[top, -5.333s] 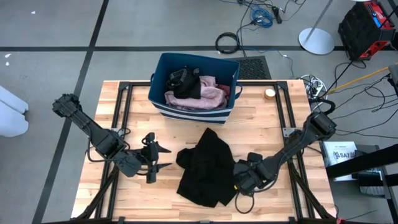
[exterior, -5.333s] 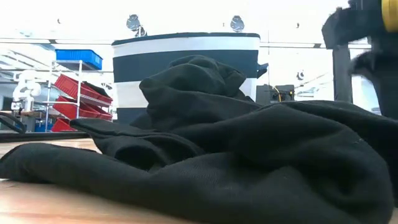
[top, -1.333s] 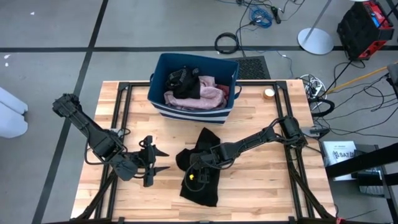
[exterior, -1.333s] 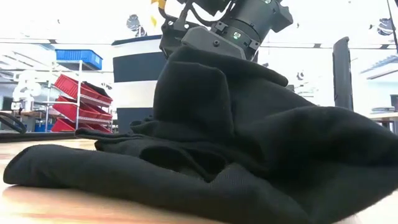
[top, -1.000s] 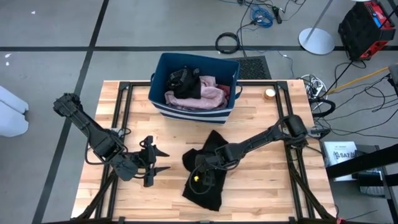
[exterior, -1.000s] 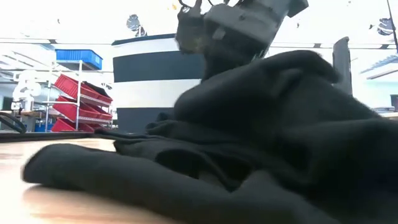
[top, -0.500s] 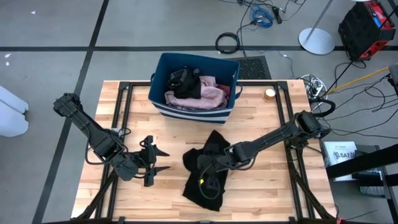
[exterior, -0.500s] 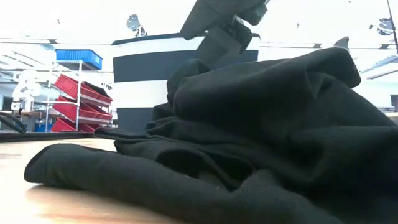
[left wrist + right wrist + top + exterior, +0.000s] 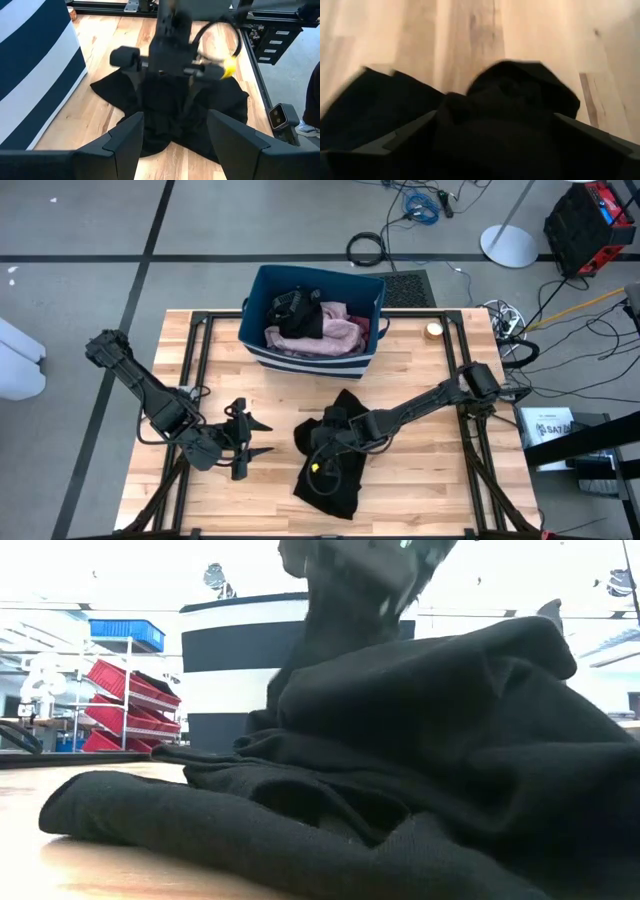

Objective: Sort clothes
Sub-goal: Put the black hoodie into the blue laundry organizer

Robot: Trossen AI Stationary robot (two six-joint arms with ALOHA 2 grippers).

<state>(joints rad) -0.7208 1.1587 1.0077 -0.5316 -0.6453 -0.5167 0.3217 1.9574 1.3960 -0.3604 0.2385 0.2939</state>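
Observation:
A black garment (image 9: 335, 475) lies bunched in a heap on the wooden table, near its middle; it fills the low view (image 9: 400, 770). My right gripper (image 9: 320, 446) hovers over the heap's left part, slanting down and open, with a hump of the black cloth (image 9: 510, 105) between its wide-set fingers. My left gripper (image 9: 268, 437) waits open to the left of the garment, pointing at it (image 9: 165, 110). More clothes, pale pink (image 9: 335, 330) and black (image 9: 295, 308), lie in the dark blue striped bin (image 9: 262, 280) at the far edge. My right gripper stands open astride the raised fold of the black garment (image 9: 485, 100), coming from above and the table's right. I cannot tell whether its fingers touch the cloth. The garment rests on the table.
The striped bin (image 9: 30, 65) stands behind the garment. A small roll of tape (image 9: 433, 330) lies at the far right. Black frame rails (image 9: 200, 370) run along both sides of the table. Bare wood (image 9: 430, 470) shows to the right of the garment.
My right gripper has risen above the black garment and rolled a little, its fingers opening wider apart. The garment's raised part was moving a second ago; it has since settled into a heap and lies still.

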